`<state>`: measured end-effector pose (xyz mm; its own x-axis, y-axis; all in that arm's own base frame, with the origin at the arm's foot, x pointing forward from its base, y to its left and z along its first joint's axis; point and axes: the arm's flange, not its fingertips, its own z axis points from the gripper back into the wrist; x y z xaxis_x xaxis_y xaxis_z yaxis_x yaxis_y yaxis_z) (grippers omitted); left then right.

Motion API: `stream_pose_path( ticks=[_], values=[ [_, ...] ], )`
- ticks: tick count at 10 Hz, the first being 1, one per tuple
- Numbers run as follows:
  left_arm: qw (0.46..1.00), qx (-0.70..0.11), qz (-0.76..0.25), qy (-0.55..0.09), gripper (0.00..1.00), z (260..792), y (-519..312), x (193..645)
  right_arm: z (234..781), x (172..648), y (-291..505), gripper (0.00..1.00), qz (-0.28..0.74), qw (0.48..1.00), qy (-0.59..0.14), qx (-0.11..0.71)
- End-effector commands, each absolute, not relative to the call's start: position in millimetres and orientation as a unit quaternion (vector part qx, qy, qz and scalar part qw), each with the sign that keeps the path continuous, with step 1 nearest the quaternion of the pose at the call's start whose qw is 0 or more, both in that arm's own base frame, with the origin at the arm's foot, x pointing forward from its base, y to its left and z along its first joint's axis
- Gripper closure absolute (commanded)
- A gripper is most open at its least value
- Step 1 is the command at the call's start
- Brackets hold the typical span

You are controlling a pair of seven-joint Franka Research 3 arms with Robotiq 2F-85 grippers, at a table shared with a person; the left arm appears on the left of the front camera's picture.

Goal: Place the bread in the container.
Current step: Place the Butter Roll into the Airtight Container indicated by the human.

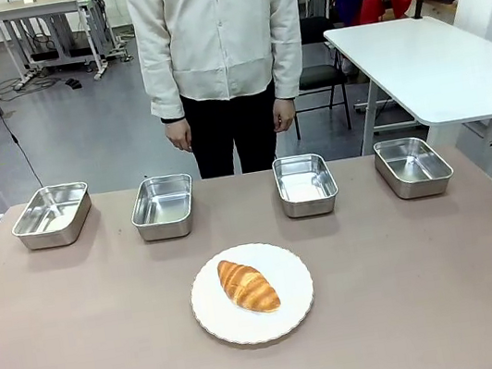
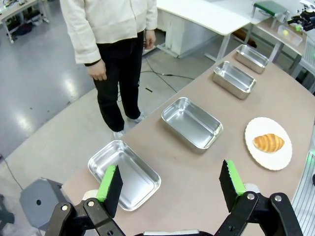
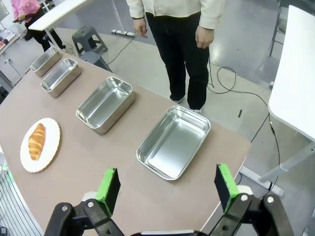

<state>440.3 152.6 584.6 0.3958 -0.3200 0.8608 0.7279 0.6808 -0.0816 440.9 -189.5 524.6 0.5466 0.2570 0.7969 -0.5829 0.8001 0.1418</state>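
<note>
1. The bread lies untouched in the middle of the white plate, so I judge this to be the approach step, before any grasp.
2. My left fingers stand wide apart with nothing between them. They are well to the left of the plate, with the leftmost tray ahead of them.
3. My right fingers are also spread and empty. They are well to the right of the plate, with the rightmost tray ahead of them.
4. Beyond the plate, toward the person, four look-alike steel trays stand in a row, all empty. The left inner tray and the right inner tray are closest to the plate. I cannot tell which tray is meant.
5. The next move calls for one arm to come down over the plate, with its fingers set across the bread's narrow width. They should close gently, since the crust probably crushes easily.
6. After that I need to lift the bread clear of the plate's rim, carry it to a tray beyond the plate and release it low.
</note>
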Motion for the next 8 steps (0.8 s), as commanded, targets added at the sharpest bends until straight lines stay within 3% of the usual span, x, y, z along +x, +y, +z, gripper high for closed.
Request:
stream_pose_path(
  ticks=[1,8],
  values=[
    [0.799,-0.235,-0.328,-0.446,0.00,585.8,152.8,440.5,524.3,442.2,-189.5,0.00,0.245,0.853,-0.414,0.205],
    [0.799,-0.235,-0.328,-0.446,0.00,585.8,152.8,440.5,524.3,442.2,-189.5,0.00,0.245,0.853,-0.414,0.205]
  ],
)
